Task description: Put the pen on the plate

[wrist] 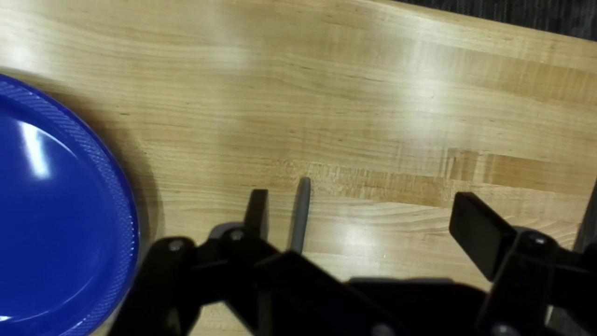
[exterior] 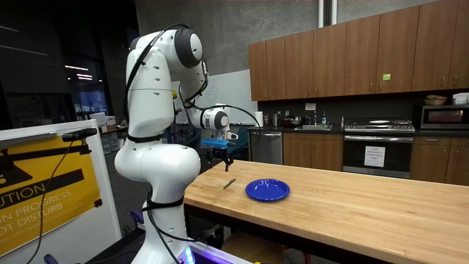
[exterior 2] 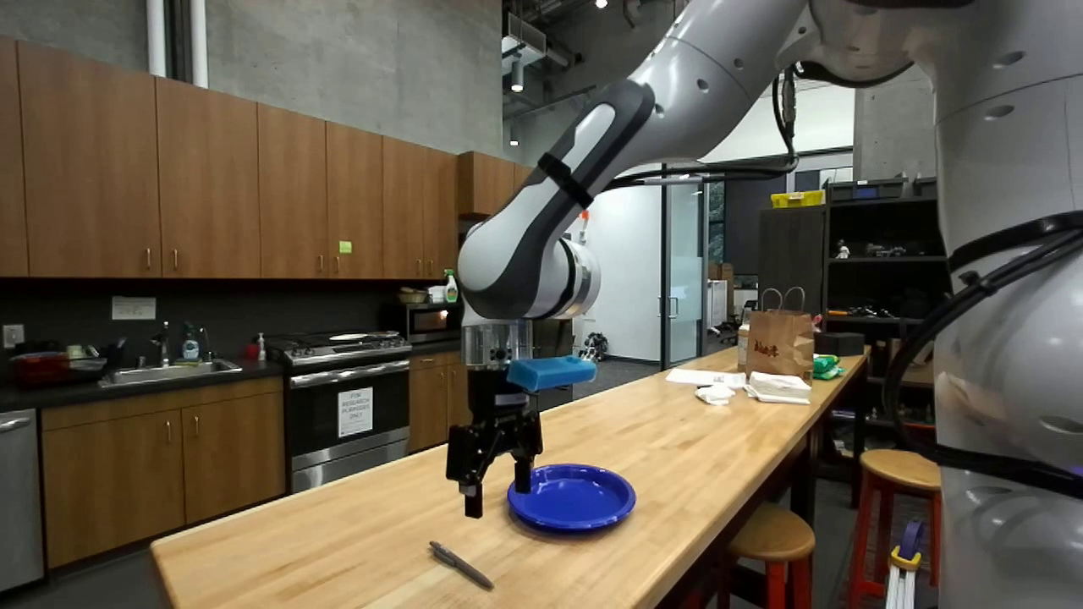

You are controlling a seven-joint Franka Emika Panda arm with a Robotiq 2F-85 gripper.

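The gripper (exterior 2: 498, 496) is held spread above the table (exterior 2: 364, 516), nothing pinched, presumably so that the pen (wrist: 301, 217) can be straddled. In the wrist view the pen is framed within the gap, off-centre; it is laid on the table roughly crosswise to the closing direction, which should suit a pinch once centred. Near but apart from it, the plate (wrist: 60, 205) is set flat, so only a short carry should be needed.

On the far side of this lab kitchen, a sink (exterior 2: 165, 373) is sitting left of a stove (exterior 2: 313, 414) bearing a "FOR RESEARCH PURPOSES ONLY" sign (exterior 2: 355, 412).
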